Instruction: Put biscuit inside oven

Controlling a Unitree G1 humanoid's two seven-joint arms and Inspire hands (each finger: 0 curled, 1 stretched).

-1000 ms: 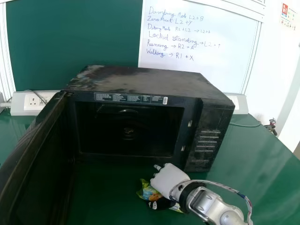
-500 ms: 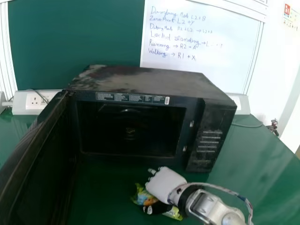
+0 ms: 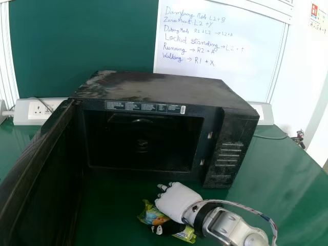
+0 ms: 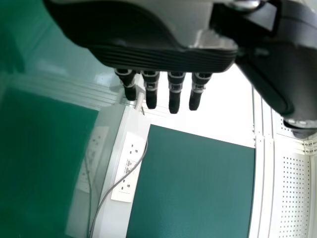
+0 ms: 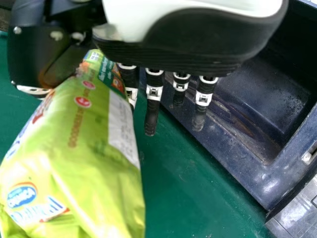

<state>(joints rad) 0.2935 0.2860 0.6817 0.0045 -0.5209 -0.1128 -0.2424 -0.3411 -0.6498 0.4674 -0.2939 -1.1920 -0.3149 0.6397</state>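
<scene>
We have the biscuit packet [image 5: 74, 163] pinched between the thumb and fingers [image 5: 151, 116] of our right hand [image 3: 177, 201], slanting beneath the palm, probably because a narrow part is easier to grip than its full bulk. Beyond those fingers stands the microwave oven [image 3: 164, 87], its door [image 3: 31, 169] swung wide on their left, leaving the cavity [image 3: 143, 138] open to us. The packet is outside, low down; we can't tell whether it touches the desk [image 3: 277, 179]. We judge that it needs raising and turning inward, lest it catch the lower rim. Our left hand's fingers [image 4: 150, 94] are loosely extended, holding nothing. Coloured print and a pale panel cover the packet below our right fingers; past them are a label strip [image 3: 143, 107] above the cavity and a handwritten whiteboard [image 3: 220, 66].
</scene>
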